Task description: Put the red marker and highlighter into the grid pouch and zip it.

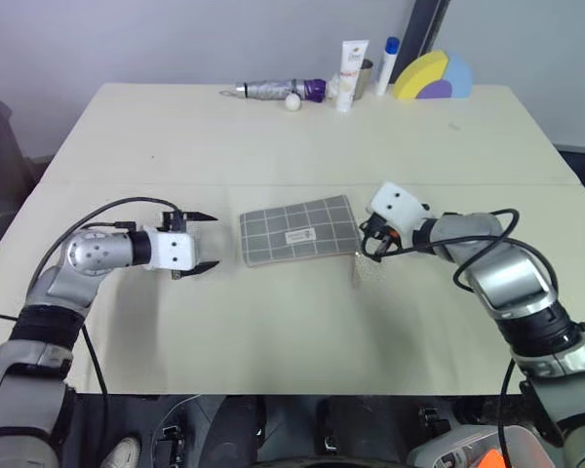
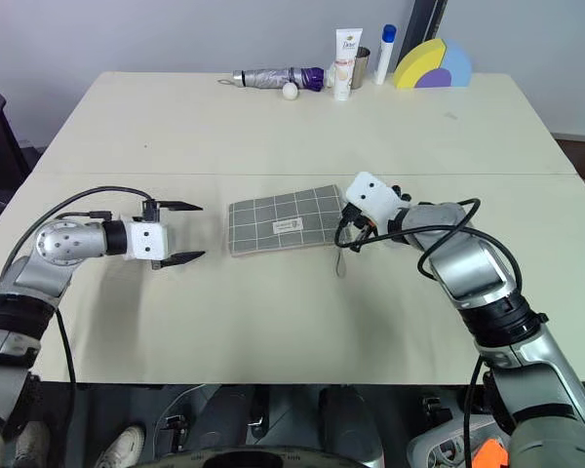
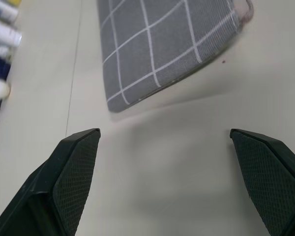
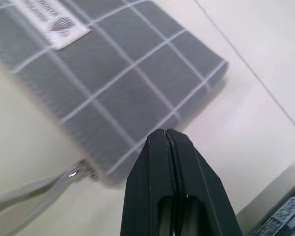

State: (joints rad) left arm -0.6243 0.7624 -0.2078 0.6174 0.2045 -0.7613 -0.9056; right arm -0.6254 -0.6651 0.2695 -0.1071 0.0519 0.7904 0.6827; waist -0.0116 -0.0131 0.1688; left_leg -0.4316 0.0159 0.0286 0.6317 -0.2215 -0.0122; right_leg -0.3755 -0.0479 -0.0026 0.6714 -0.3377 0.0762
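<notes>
Item: grid pouch (image 1: pixel 300 231). Lying flat on the pale surface (image 1: pixel 273 322), label side up, between the two pincers. A dark board marker is lying outside it, beside the right pincer, and the mouth is looking closed along the near edge; whether the red marker and highlighter are inside cannot be told.

Item: zip cord (image 4: pixel 32 197). Trailing loose off the pouch corner nearest the right pincer, not gripped.

Item: left pincer (image 1: pixel 201 241). Standing spread wide and carrying nothing, just beside the pouch's end, fingertips pointing at it but apart from the fabric.

Item: right pincer (image 4: pixel 164 135). Fingers pressed together with nothing between them, tip hovering over the pouch's corner at the zip end; contact with the fabric cannot be told.

Item: background goods. A folded umbrella (image 1: pixel 278 90), a white tube (image 1: pixel 349 72) and a small white ball (image 1: pixel 292 101) are sitting well beyond both pincers at the far edge.

Step in hand, as judged: approaching the closed pouch to open it, both pincers being free of the pouch.

Next move, as judged: opening the zip. The left pincer would be pinning the near end while the right pincer takes up the cord.
</notes>
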